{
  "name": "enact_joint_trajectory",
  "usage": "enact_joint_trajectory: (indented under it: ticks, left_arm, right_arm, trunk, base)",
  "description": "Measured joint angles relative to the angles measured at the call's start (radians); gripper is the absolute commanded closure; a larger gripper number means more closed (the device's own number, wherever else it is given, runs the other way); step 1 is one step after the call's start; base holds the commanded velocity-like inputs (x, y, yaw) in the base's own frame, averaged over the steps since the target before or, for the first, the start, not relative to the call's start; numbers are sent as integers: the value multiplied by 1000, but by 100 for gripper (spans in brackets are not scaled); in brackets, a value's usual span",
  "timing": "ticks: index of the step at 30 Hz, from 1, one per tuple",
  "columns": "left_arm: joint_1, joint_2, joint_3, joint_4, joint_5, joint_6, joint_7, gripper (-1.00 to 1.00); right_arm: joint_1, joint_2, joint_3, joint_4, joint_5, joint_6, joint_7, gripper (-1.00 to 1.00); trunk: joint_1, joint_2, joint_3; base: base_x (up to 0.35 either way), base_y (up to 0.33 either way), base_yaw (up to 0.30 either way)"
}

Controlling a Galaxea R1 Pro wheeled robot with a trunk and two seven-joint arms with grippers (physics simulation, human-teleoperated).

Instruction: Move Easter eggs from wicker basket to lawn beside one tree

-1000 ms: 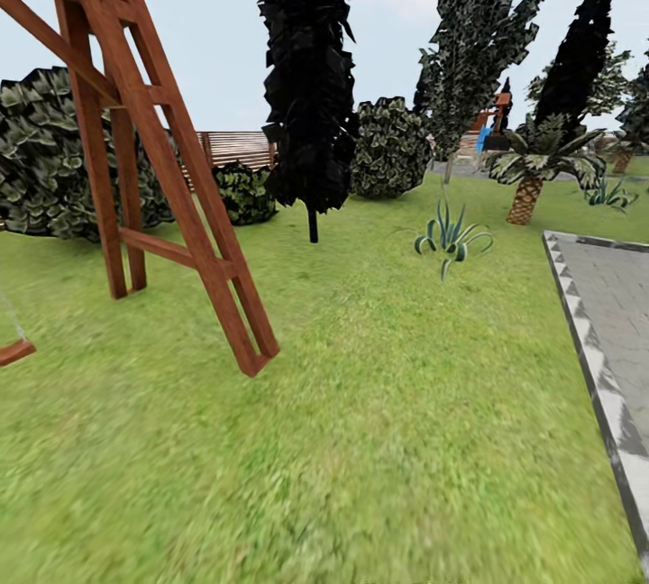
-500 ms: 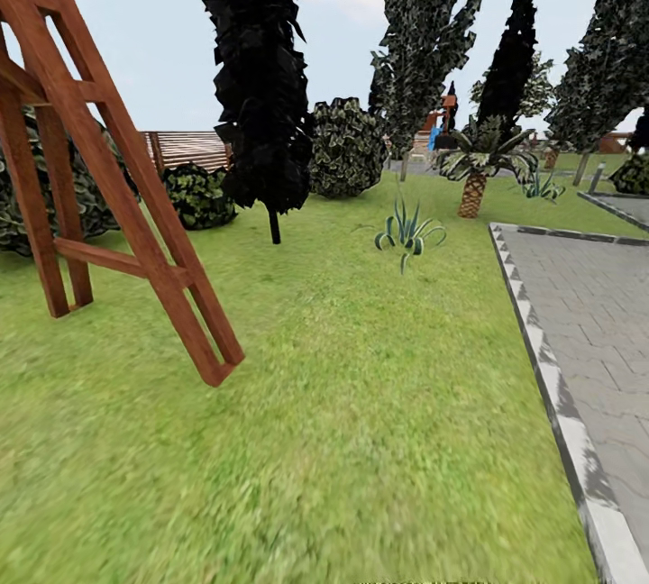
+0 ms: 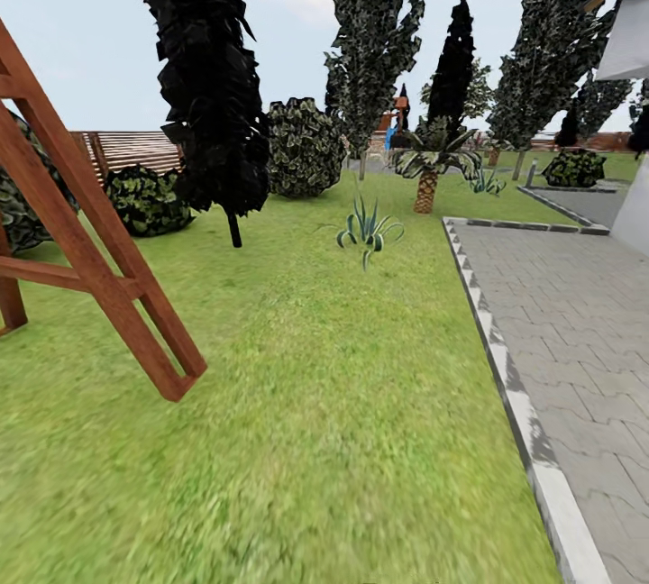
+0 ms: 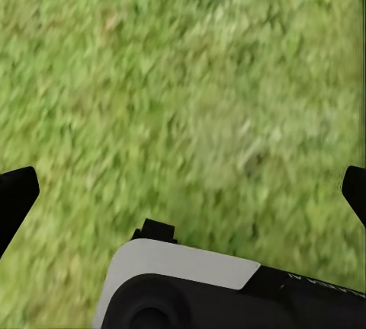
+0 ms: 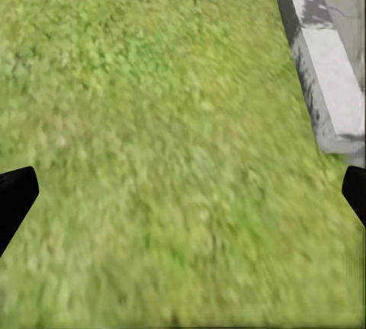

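The lawn (image 3: 342, 404) spreads out green ahead of me in the head view. The Easter eggs and the wicker basket are out of view, and so is any pale-trunked tree with a broad crown. In the left wrist view my left gripper (image 4: 183, 192) is open over bare grass, its dark fingertips (image 4: 15, 196) far apart with nothing between them. My right gripper (image 5: 183, 196) is open over grass too, close to a grey curb (image 5: 324, 62).
A slanted wooden play frame (image 3: 99, 287) stands at the left. A dark conifer (image 3: 203, 70), round bushes (image 3: 302, 147), a spiky plant (image 3: 365, 231) and a small palm (image 3: 428, 160) lie ahead. A paved path (image 3: 577, 296) with a curb (image 3: 505, 377) runs along the right, beside a white wall (image 3: 631, 115). The slat fence (image 3: 126, 150) closes the back.
The camera has swung to the right, so the whole picture has slid left. The wooden frame is now partly cut off, and more paving and a white wall show at the right.
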Motion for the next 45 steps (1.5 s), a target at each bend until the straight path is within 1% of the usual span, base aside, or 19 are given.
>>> enact_joint_trajectory:
  ticks: [5, 14, 16, 18, 21, 23, 25, 27, 28, 30, 31, 34, 36, 39, 40, 42, 43, 44, 45]
  left_arm:
    - [0, 1, 0, 0, 0, 0, 1, -100]
    - [0, 1, 0, 0, 0, 3, 0, -100]
    - [0, 7, 3, -3, 3, 5, 0, -100]
    - [0, 11, 6, -30, 4, 7, 2, -100]
    - [-1, 13, 9, -126, 0, 34, 7, -100]
    - [-3, 13, 9, -229, -3, 145, 8, -100]
    - [-13, 11, 9, -292, -4, 273, 6, -100]
    - [-30, 7, 8, -315, -5, 337, 4, -100]
    - [-35, 6, 8, -320, -5, 350, 4, -100]
    - [-50, 2, 8, -329, -5, 378, 2, -100]
    - [-55, 0, 7, -326, -6, 387, 1, -100]
    - [-59, 2, 7, -309, -6, 393, 0, -100]
    - [-59, 4, 9, -300, -6, 394, 0, -100]
    - [-60, 5, 10, -252, -7, 381, 1, -100]
    - [-60, 5, 11, -232, -8, 354, 3, -100]
    - [-59, 3, 10, -203, -9, 266, 7, -100]
    - [-59, 2, 9, -194, -10, 244, 8, -100]
    - [-59, 0, 7, -157, -12, 192, 9, -100]
    - [-60, -1, 6, -149, -12, 183, 9, -100]
  right_arm:
    - [0, 0, 0, 2, -1, 1, -1, -100]
    - [0, 1, 2, 3, 5, -1, -1, -100]
    - [0, 1, 1, 2, -1, 4, -2, -100]
    - [-1, 2, 1, -6, -4, 6, -2, -100]
    - [-2, 9, 1, -19, -6, 11, -3, -100]
    - [-12, 20, 1, -42, -5, 16, -4, -100]
    - [-39, 24, 1, -57, -5, 28, -5, -100]
    - [-65, 24, 0, -61, -8, 51, -5, -100]
    - [-74, 24, 0, -62, -12, 59, -5, -100]
    - [-94, 23, 0, -60, -33, 82, -5, -100]
    - [-101, 22, 0, -55, -57, 88, -4, -100]
    - [-106, 21, 0, -34, -91, 91, -3, -100]
    - [-108, 21, 1, -2, -98, 89, -3, -100]
    - [-108, 21, 3, 23, -98, 78, -2, -100]
    - [-108, 20, 4, 28, -97, 67, -1, -100]
    - [-109, 20, 6, 34, -96, 38, -1, -100]
    - [-109, 20, 6, 36, -95, 30, -1, -100]
    - [-109, 20, 10, 39, -92, 9, 1, -100]
    - [-109, 20, 11, 40, -92, 5, 1, -100]
  trunk:
    - [0, 0, -3]
    - [-1, 0, -3]
    - [-1, 0, -3]
    - [-1, 0, -3]
    - [-1, 0, -3]
    - [-1, 0, -3]
    - [-1, 0, -3]
    - [-1, 0, -3]
    - [-1, 0, -3]
    - [-1, 0, -3]
    - [-1, 0, -3]
    - [-1, 0, -3]
    - [-1, 0, -3]
    - [-1, 0, -3]
    - [-1, 0, -3]
    - [-1, 0, -3]
    - [-1, 0, -3]
    - [-1, 0, -3]
    - [-1, 0, -3]
  base:
    - [80, 0, -42]
    - [318, 7, -1]
    - [329, 78, 0]
    - [329, 91, 0]
    - [330, 54, 0]
    - [331, 16, 0]
    - [331, 7, 0]
    - [332, 4, 0]
    - [332, 2, 0]
    - [332, 1, 0]
    - [332, 0, 0]
    - [332, 0, 0]
    - [332, 0, 0]
    - [332, 0, 0]
    - [332, 0, 0]
    - [332, 0, 0]
    - [332, 0, 0]
    - [332, 0, -12]
    - [332, 0, -89]
